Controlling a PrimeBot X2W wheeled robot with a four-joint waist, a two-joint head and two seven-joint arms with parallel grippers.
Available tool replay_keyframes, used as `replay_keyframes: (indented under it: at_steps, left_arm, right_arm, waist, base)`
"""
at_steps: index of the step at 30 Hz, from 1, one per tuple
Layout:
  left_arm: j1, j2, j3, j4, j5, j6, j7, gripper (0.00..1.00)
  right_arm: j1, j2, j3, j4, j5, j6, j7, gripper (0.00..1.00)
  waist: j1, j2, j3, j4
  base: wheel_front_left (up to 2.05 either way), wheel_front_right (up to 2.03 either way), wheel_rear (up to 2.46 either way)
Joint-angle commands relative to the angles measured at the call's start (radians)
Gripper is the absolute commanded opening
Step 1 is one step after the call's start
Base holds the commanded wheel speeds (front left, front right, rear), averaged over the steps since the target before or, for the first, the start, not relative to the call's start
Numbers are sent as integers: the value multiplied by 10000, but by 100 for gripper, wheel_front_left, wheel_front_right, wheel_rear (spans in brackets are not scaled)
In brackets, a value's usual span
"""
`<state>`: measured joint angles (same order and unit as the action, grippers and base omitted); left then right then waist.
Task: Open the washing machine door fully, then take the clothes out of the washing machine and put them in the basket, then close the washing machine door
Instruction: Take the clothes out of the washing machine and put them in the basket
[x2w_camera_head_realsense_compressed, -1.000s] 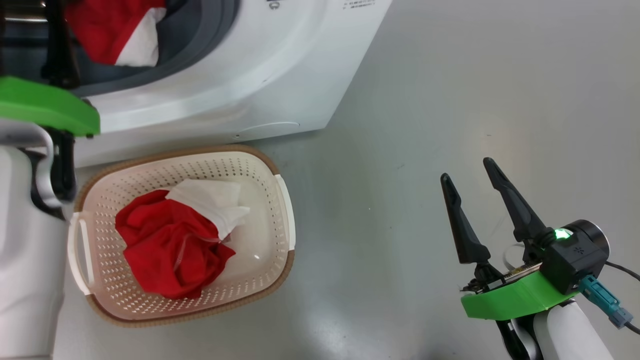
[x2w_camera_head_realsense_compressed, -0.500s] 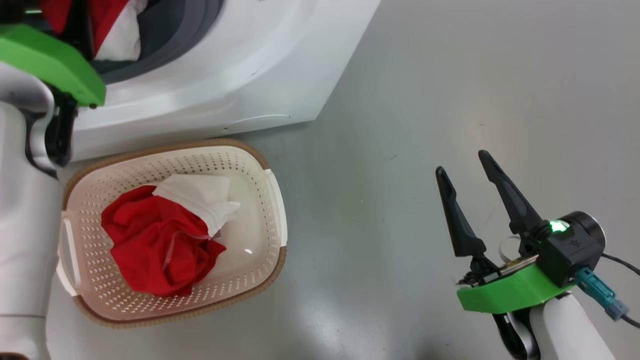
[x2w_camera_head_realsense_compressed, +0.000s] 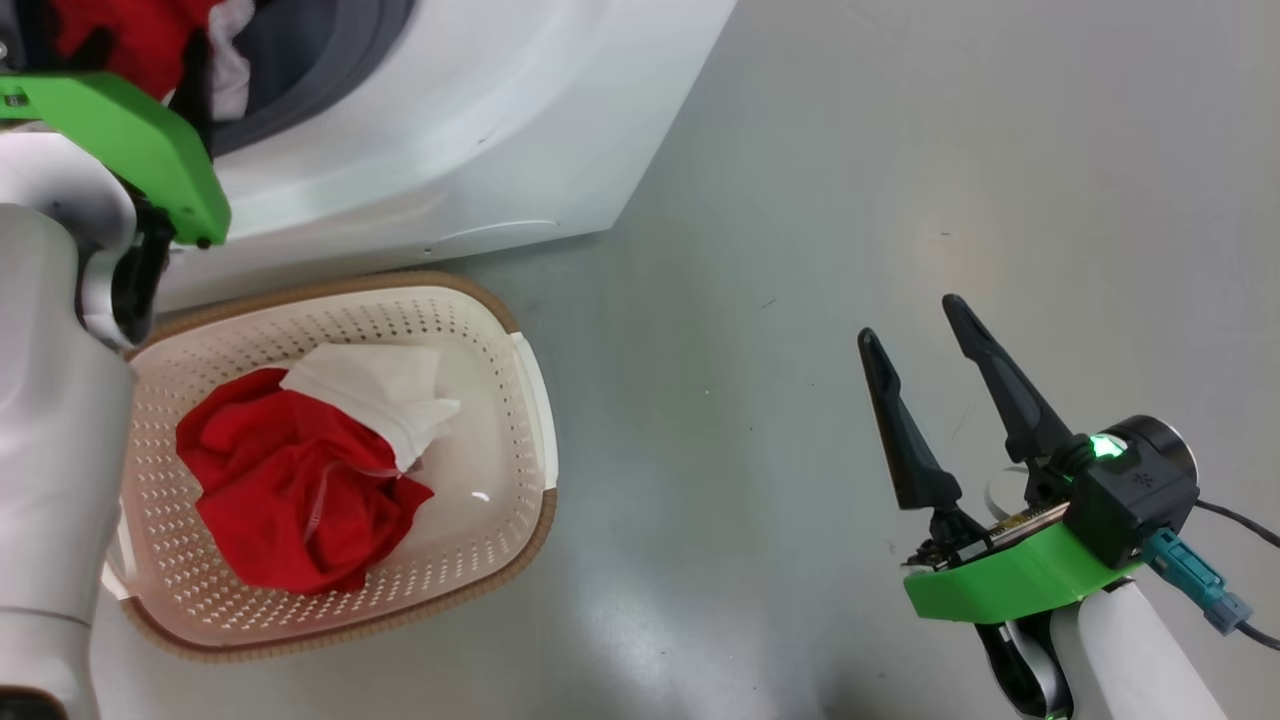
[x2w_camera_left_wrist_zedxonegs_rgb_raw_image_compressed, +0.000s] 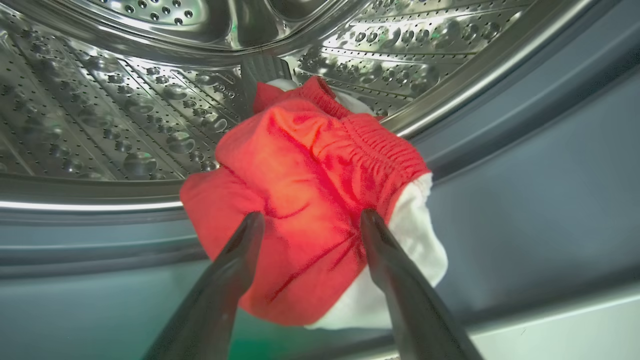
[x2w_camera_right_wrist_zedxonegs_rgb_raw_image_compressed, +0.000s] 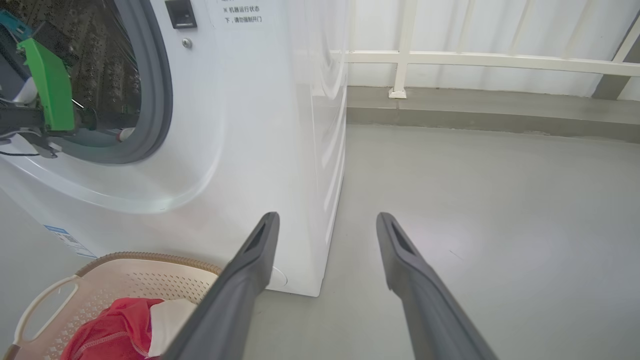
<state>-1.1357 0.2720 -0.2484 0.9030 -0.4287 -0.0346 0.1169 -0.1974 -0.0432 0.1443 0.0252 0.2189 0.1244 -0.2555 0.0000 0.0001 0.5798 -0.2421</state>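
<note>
In the left wrist view a red garment with a white part lies on the lip of the washing machine's steel drum and grey rubber ring. My left gripper is open, one finger to each side of that garment's near end. In the head view its green mount sits at the washing machine opening. More red and white clothes lie in the cream basket on the floor before the machine. My right gripper hangs open and empty over the floor. The washing machine door is out of view.
Grey floor stretches to the right of the machine and basket. My pale left forearm covers the basket's left end. In the right wrist view a white railing and low kerb run behind the machine.
The head view has shifted left and up a little. My left gripper has gone further into the machine's opening towards the red garment. The right gripper holds its place, open.
</note>
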Motion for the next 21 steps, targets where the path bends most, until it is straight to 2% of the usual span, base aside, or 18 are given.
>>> replay_keyframes:
  at_steps: [1, 10, 11, 12, 13, 21]
  left_arm:
    - [-334, 490, 107, -55, 155, 54, 35, 100]
    - [-558, 495, -105, 723, 210, 71, 145, 100]
    - [-580, 491, -153, 786, 231, 44, 156, 90]
    - [-600, 480, -169, 850, 217, 16, 165, 37]
    - [-620, 470, -175, 910, 191, -18, 172, 2]
    - [-828, 441, -300, 1190, 156, -134, -3, 0]
  right_arm:
    - [-108, -70, 227, -188, 85, 63, -62, 100]
    - [-111, -70, 299, -199, 129, 63, -62, 100]
    - [-107, -70, 301, -204, 131, 63, -62, 100]
    - [-102, -70, 306, -213, 127, 63, -62, 100]
    - [-100, -70, 314, -220, 129, 63, -62, 100]
    - [-98, -70, 314, -193, 110, 63, -63, 100]
  waist:
    - [0, -1, 33, -36]
    - [0, -1, 94, -174]
    - [0, -1, 97, -180]
    - [0, -1, 100, -185]
    - [0, -1, 103, -191]
    - [0, -1, 91, -141]
  base:
    - [0, 0, 0]
    - [0, 0, 0]
    - [0, 0, 0]
    - [0, 0, 0]
    - [0, 0, 0]
    - [0, 0, 0]
